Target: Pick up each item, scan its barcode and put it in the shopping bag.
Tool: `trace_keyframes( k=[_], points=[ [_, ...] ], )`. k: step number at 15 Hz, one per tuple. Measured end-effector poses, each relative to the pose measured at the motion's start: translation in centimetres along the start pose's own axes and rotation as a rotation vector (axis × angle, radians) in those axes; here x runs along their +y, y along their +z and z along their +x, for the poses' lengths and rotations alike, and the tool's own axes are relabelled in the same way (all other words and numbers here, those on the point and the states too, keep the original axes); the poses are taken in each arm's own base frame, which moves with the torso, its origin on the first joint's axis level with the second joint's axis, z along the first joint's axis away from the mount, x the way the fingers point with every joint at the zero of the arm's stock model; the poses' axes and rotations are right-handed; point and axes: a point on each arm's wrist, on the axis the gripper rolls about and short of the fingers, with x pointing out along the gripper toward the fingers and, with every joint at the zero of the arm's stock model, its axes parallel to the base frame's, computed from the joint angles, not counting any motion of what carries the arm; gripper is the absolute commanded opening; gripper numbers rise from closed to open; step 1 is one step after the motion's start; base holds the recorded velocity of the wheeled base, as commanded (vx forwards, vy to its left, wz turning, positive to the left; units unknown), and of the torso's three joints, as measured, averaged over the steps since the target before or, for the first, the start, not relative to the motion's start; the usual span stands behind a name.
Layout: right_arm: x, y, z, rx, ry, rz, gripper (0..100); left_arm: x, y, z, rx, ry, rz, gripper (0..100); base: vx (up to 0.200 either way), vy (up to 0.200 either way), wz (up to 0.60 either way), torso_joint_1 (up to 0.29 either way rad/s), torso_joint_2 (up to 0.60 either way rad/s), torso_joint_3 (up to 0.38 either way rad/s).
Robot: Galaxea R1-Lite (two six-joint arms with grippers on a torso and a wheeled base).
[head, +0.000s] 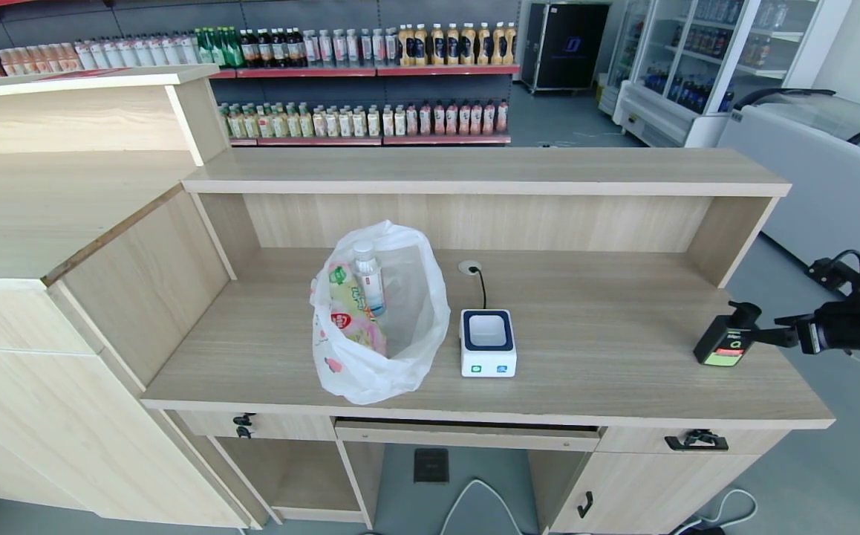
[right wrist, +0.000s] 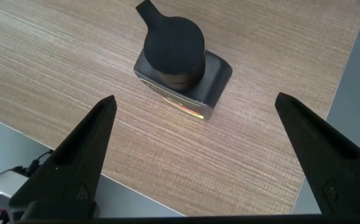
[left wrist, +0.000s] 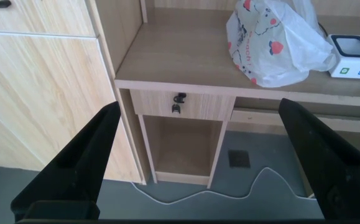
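A small black bottle (head: 723, 343) with a black spouted cap and a green and red label stands upright near the counter's right edge. My right gripper (head: 760, 334) is level with it from the right. In the right wrist view the right gripper (right wrist: 195, 102) is open, with the bottle (right wrist: 180, 62) just beyond the fingertips and not touched. The white shopping bag (head: 422, 342) stands open at mid-counter and holds a clear bottle (head: 367, 279) and a snack packet (head: 352, 316). The white and blue scanner (head: 488, 342) sits right of the bag. My left gripper (left wrist: 199, 106) hangs open and empty over the floor, before the counter's left front.
A raised shelf (head: 489, 169) runs along the counter's back, with a cable grommet (head: 470, 266) below it. A tall cabinet (head: 66, 223) closes the left side. Keys hang from the left drawer (left wrist: 178, 104). The bag (left wrist: 273, 50) and scanner (left wrist: 352, 55) stand to the right of that drawer.
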Motion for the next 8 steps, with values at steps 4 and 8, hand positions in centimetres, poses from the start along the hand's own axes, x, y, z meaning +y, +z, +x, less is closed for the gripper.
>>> trace_keyframes(
  k=[4,8],
  points=[
    [0.7,-0.2,1.2,0.004,0.038,0.002,100,0.0,0.0,0.0,0.0,0.001,0.0,100,0.0,0.0,0.0,0.0,0.0,0.0],
    [0.9,-0.2,2.2,-0.019,0.046,-0.028,100,0.0,0.0,0.0,0.0,0.0,0.0,100,0.0,0.0,0.0,0.0,0.0,0.0]
  ],
)
